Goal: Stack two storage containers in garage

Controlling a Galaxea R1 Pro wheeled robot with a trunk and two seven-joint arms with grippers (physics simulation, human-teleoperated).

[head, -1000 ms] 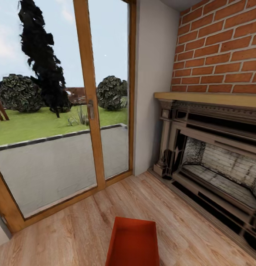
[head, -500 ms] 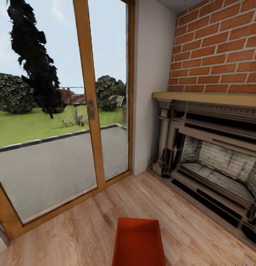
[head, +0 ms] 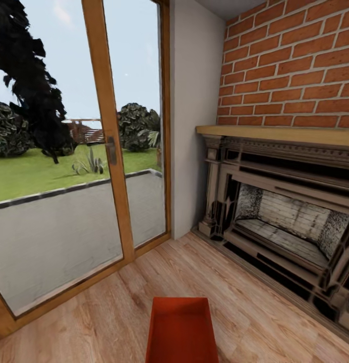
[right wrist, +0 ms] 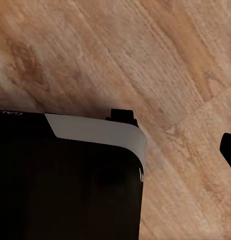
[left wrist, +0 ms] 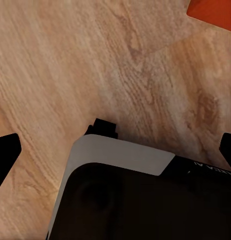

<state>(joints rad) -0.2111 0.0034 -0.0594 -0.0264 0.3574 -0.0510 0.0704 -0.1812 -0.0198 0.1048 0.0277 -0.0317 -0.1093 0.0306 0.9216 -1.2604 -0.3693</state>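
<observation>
Change since the earlier pictures: I am watching the whole head view swing, so the door post, wall corner and fireplace are all sliding toward 9 o'clock together. That is the camera turning, not the things. The bin is keeping its place at 6 o'clock.

Count, head view:
- One red-orange rectangular open-topped storage container (head: 180, 330), standing on the light wood plank floor (head: 99, 322) at 6 o'clock, its near end cut by the picture's edge. I am seeing its empty inside.
- One red brick fireplace wall (head: 295, 75) at 2 o'clock, with one pale wooden mantel shelf (head: 275, 135) and one dark carved fireplace surround (head: 275, 222) at 4 o'clock.
- One wood-framed glass sliding door (head: 111, 151) at 10 o'clock, with two panes showing lawn, shrubs and a dark tree outside.
- One plain beige wall strip (head: 189, 121) at 12 o'clock, between door and brick.

Left wrist view: I am looking past one dark fingertip (left wrist: 6, 150) of the left gripper (left wrist: 115, 152) at 9 o'clock and another at 3 o'clock, standing wide apart over the planks. A red-orange corner is showing at 1 o'clock, apart from the fingers, nothing between them.

Right wrist view: one dark fingertip (right wrist: 228, 149) of the right gripper is showing at 3 o'clock over bare planks; I cannot tell whether its jaws are parted.
</observation>
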